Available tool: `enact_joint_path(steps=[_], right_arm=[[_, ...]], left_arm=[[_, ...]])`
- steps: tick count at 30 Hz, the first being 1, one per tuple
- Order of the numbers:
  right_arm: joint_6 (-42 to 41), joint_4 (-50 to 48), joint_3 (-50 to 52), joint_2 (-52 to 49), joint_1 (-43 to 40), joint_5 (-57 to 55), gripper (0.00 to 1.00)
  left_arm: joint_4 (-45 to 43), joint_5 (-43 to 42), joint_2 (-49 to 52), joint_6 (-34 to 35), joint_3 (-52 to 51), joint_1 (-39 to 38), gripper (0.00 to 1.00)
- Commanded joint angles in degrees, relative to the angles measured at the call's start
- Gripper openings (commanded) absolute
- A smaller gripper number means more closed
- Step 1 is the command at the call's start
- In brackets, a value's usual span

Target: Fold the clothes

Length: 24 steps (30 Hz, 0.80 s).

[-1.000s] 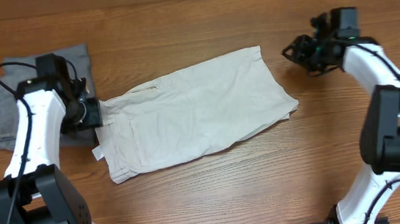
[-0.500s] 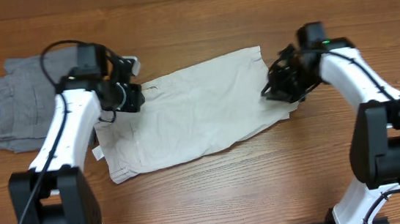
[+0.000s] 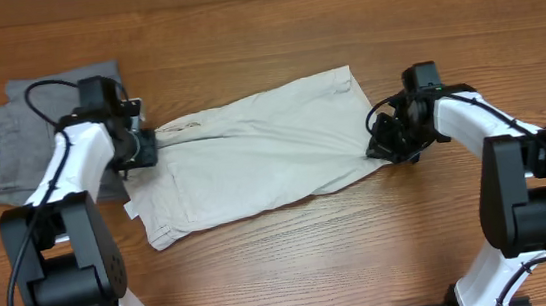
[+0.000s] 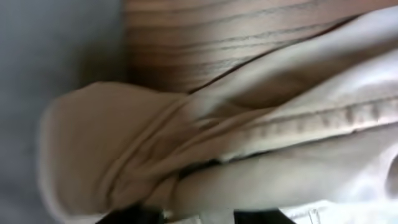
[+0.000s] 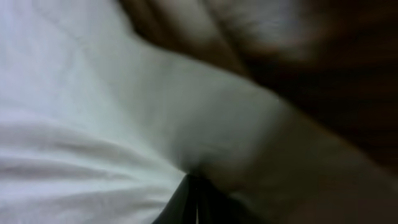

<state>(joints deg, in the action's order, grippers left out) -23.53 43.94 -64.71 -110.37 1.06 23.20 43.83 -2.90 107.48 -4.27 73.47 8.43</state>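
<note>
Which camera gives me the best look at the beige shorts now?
Overhead: it shows the whole beige shorts laid across the table, edge to edge. The left wrist view shows only a bunched, stitched fold; the right wrist view only blurred pale cloth close up.

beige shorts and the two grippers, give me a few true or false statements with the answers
1. The beige shorts lie on the wooden table between the two grippers. True.
2. The right gripper is open and clear of the shorts. False: it is shut, pinching fabric at the shorts' right end.
3. A grey garment lies to the left of the shorts. True.
4. The left gripper is at the grey garment's far left edge. False: it is at the waistband end of the shorts.
</note>
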Motion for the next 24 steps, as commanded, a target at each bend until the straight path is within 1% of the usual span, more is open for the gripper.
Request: enact_joint_path(steps=[1,3,5,7,10,12,14,16,17,18,20,21,22,24], right_arm=[[-0.9,4.5,1.9,-2.1,-4.2,-9.3,0.04],[-2.1,7.6,0.8,-1.1,-6.1,-12.0,0.04],[-2.0,9.8,-0.3,0.7,-7.8,-12.2,0.04],[-1.4,11.5,-1.1,3.1,-8.6,-12.0,0.08],[1.2,13.2,-1.6,7.4,-8.5,-10.7,0.14],[1.5,13.4,-1.6,10.0,-7.8,-7.9,0.17],[1.7,12.6,-1.6,11.4,-6.7,-4.5,0.18],[4.0,10.7,-1.6,11.7,-5.2,1.5,0.19],[4.3,9.2,-1.4,11.6,-4.1,3.9,0.22],[4.2,8.3,-1.2,11.5,-3.5,4.5,0.23],[4.3,5.9,-0.7,11.4,-1.3,5.1,0.26],[4.3,4.8,-0.3,11.4,0.0,4.9,0.29],[4.3,3.8,0.1,11.4,1.0,4.9,0.31],[4.3,1.7,1.0,11.3,3.2,4.7,0.34]], left_arm=[[3.6,1.5,-1.9,0.4,6.5,1.4,0.43],[7.5,-3.2,-2.6,0.4,9.6,1.2,0.46],[11.8,-10.5,-3.6,-0.2,12.0,0.8,0.49],[15.1,-15.5,-4.8,-0.3,12.7,0.2,0.51],[20.2,-19.1,-5.8,-0.2,12.7,-0.8,0.52],[23.4,-22.1,-5.8,-0.3,12.4,-2.0,0.53],[24.4,-22.6,-5.8,-0.5,10.9,-3.9,0.53],[24.5,-21.1,-5.8,-1.1,8.2,-6.7,0.53],[24.2,-19.8,-5.8,-0.9,5.9,-8.5,0.53],[23.9,-19.0,-5.8,-0.5,4.6,-9.5,0.53],[21.8,-16.7,-5.8,2.5,0.0,-11.9,0.53],[19.3,-16.1,-5.8,5.3,-3.4,-13.1,0.53],[17.6,-16.1,-5.8,6.7,-5.7,-13.7,0.53],[13.7,-16.0,-5.8,10.4,-11.4,-14.3,0.51]])
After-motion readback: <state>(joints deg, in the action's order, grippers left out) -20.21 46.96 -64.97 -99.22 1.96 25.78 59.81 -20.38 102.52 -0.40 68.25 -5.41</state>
